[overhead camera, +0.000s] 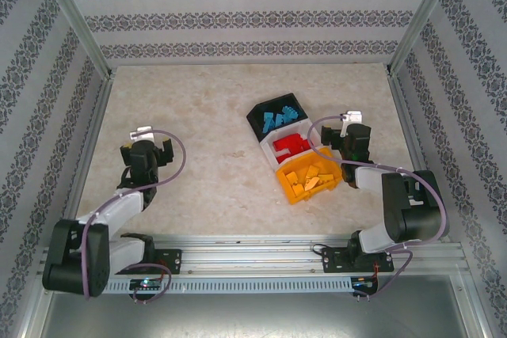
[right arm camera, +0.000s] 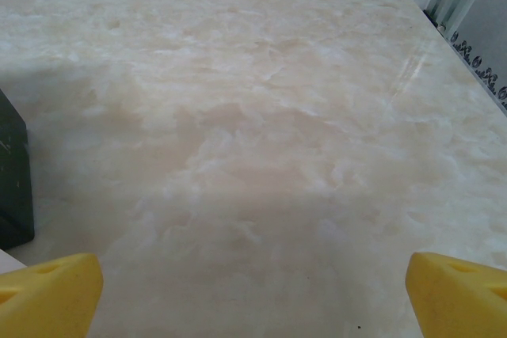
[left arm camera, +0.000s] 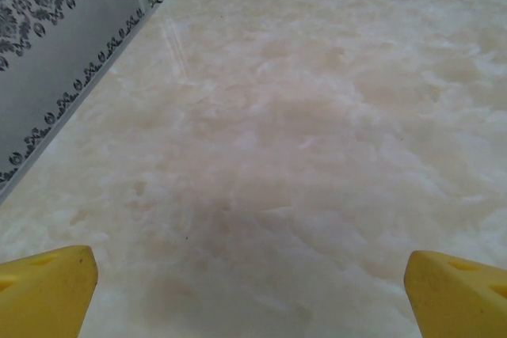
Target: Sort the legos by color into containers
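The three joined bins sit right of the middle of the tabletop (overhead camera: 198, 164), in a slanted row. The black bin (overhead camera: 265, 112), farthest back, holds blue bricks (overhead camera: 281, 120). The white bin (overhead camera: 266, 150) holds red bricks (overhead camera: 289, 146). The orange bin (overhead camera: 287, 187), nearest the front edge, holds orange bricks (overhead camera: 310, 178). Every brick I can see lies in a bin of its own colour, so the sorting looks finished.

The left hand (overhead camera: 145, 142) hovers near the left edge, spread wide and holding nothing. The right hand (overhead camera: 348, 128) is also spread and bare, just beside the white bin, toward the right edge.

The step in hand is likely to back away. The right hand should rise before it retracts and keep off the bin walls, since a nudge could tip the light bins and spill bricks.
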Available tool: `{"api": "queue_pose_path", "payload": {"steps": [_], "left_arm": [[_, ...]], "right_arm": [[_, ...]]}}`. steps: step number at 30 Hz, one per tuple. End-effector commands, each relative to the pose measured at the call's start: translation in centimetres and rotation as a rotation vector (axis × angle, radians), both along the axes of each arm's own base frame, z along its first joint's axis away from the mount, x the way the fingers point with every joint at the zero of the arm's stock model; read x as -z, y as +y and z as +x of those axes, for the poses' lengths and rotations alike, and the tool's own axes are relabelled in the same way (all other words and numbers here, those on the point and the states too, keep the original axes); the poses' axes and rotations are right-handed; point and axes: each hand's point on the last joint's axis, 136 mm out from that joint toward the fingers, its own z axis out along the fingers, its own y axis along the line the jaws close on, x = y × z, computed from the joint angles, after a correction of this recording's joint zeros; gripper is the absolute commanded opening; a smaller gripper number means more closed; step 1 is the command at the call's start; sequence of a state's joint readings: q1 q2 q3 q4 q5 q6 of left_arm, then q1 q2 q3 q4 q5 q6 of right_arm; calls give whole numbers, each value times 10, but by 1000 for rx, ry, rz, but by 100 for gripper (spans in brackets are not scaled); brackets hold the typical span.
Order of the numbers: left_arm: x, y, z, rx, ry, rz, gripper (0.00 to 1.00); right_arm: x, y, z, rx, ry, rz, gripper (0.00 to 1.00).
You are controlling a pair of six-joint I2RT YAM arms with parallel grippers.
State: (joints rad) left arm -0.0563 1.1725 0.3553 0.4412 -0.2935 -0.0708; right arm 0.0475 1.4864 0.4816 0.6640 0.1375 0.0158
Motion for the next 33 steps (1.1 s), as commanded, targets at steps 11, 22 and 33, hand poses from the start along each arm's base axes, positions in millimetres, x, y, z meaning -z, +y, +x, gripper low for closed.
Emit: {"api": "queue_pose_path", "payload": {"steps": [11, 22, 33], "left_arm": [[18, -20, 51, 136, -97, -7, 100], [26, -26, 54, 177, -107, -10, 100], [25, -31, 52, 199, -118, 10, 100]], "right_arm": [[-8, 0, 0, -3, -38, 21, 98], [-9, 0, 1, -4, -40, 19, 98], [-6, 1, -3, -14, -51, 23, 98]]}}
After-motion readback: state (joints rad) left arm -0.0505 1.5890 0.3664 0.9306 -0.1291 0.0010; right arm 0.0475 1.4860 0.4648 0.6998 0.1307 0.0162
